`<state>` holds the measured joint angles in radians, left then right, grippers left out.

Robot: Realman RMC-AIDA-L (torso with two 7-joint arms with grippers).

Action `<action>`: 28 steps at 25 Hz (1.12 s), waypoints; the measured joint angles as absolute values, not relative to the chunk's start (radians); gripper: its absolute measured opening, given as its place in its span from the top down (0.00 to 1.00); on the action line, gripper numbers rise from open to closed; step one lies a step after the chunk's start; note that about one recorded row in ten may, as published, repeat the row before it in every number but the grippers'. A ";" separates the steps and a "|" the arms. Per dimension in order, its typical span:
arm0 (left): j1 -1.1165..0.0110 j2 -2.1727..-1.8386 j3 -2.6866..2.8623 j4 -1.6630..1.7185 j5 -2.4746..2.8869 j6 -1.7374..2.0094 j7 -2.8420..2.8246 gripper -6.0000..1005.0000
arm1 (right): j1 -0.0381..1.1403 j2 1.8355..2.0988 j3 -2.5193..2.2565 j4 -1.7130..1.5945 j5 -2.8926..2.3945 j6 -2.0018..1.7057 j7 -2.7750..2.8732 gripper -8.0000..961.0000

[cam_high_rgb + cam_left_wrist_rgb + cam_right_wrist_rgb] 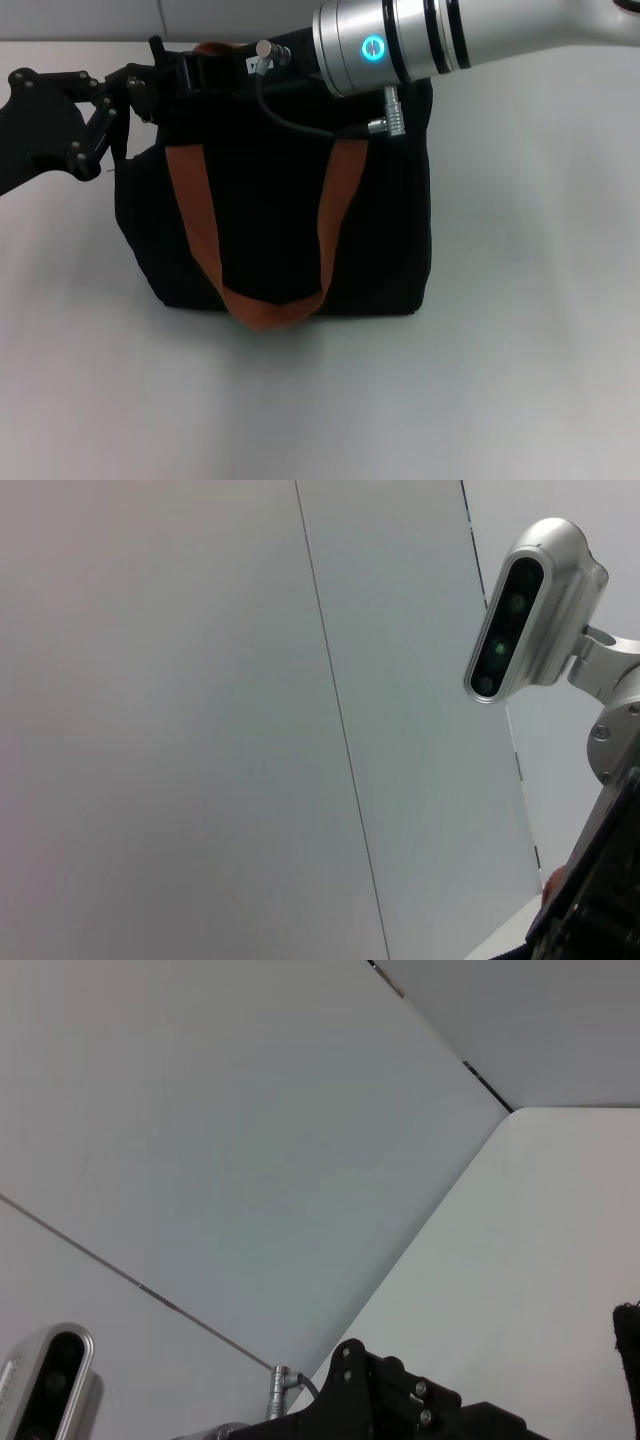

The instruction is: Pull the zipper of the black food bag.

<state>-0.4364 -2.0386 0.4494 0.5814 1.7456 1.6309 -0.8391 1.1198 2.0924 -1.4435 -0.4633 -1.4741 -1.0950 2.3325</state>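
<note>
From the head view we see the black food bag [290,200] standing on the table [520,380]; our left hand [150,85] is at its upper-left rim and our right hand [215,65] reaches over the top. We cannot see the zipper, nor tell either hand's grip. The wrist views show mostly wall, so progress is unclear.

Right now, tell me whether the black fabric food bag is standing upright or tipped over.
Upright: the black fabric food bag stands on its base on the white table, its rust-brown strap handle hanging down its front.
</note>
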 joint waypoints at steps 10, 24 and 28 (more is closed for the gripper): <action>-0.435 -2.036 0.448 0.581 1.745 1.634 -0.839 0.97 | 1.119 2.092 -1.453 -0.477 -1.481 -1.094 2.332 0.99; -0.428 -2.034 0.434 0.581 1.743 1.636 -0.838 0.97 | 1.029 2.088 -1.482 -0.605 -1.529 -1.093 2.399 0.99; -0.428 -2.034 0.434 0.581 1.743 1.636 -0.837 0.97 | 1.014 2.088 -1.482 -0.618 -1.538 -1.094 2.406 0.99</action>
<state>-0.4280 -2.0338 0.4341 0.5813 1.7433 1.6362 -0.8374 1.0136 2.0876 -1.4818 -0.6180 -1.5385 -1.0936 2.4056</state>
